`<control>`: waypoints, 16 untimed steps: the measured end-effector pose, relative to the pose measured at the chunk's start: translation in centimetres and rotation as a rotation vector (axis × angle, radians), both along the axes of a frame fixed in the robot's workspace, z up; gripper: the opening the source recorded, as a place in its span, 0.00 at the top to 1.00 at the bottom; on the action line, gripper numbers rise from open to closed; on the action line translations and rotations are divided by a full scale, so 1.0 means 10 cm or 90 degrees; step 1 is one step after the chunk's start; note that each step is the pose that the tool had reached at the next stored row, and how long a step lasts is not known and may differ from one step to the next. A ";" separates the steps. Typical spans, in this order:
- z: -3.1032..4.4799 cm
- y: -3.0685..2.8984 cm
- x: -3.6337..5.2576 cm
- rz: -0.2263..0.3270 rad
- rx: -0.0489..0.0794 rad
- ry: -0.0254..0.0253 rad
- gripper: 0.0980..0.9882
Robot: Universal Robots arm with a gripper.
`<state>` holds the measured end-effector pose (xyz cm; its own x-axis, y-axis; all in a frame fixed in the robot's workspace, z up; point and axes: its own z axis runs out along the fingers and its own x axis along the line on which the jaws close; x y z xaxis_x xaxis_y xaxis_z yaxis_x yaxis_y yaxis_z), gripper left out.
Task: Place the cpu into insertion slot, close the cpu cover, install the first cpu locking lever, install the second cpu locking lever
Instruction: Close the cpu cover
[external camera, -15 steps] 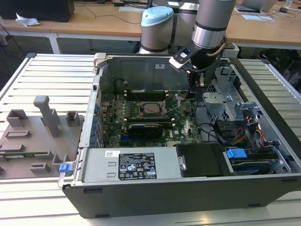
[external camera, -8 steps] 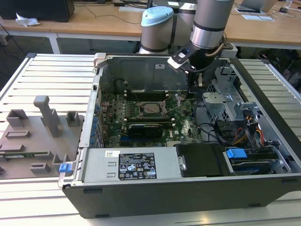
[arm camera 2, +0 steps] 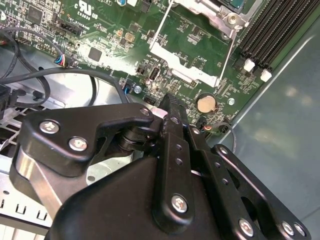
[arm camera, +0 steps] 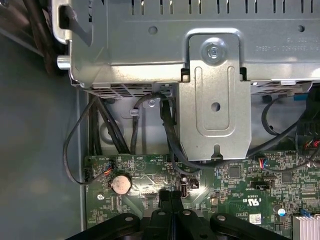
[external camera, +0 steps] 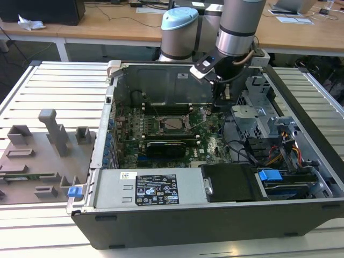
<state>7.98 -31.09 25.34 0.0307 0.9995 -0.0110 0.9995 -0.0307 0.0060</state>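
The insertion slot (external camera: 173, 124) sits mid-motherboard (external camera: 212, 146) inside the open computer case (external camera: 215, 228); what lies in it cannot be made out. The cpu cover (arm camera 2: 182, 65) stands swung open on the slot's side toward the exterior view's right. Just past it the pincer (arm camera 2: 168, 102) hangs over the board, clenched with nothing between its fingers, near a coin battery (arm camera 2: 206, 103). The case rests on a slatted surface (external camera: 54, 86).

Gripper (external camera: 219, 99): low inside the open case (external camera: 156, 83), over the board.
Slot (external camera: 173, 124): near the gripper, toward the exterior view's left, not touching it.
Lever (external camera: 200, 116): tilted up between gripper and slot.
Cage (external camera: 252, 115): just beside the gripper, toward the exterior view's right.
Fixture (external camera: 48, 145): well apart from the gripper, outside the case.
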 end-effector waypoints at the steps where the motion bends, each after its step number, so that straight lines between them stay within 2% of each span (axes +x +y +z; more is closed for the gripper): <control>1: -0.002 0.000 -0.005 0.000 0.000 0.0000 0.99; 16: -0.048 0.000 -0.071 0.000 0.000 0.0000 0.99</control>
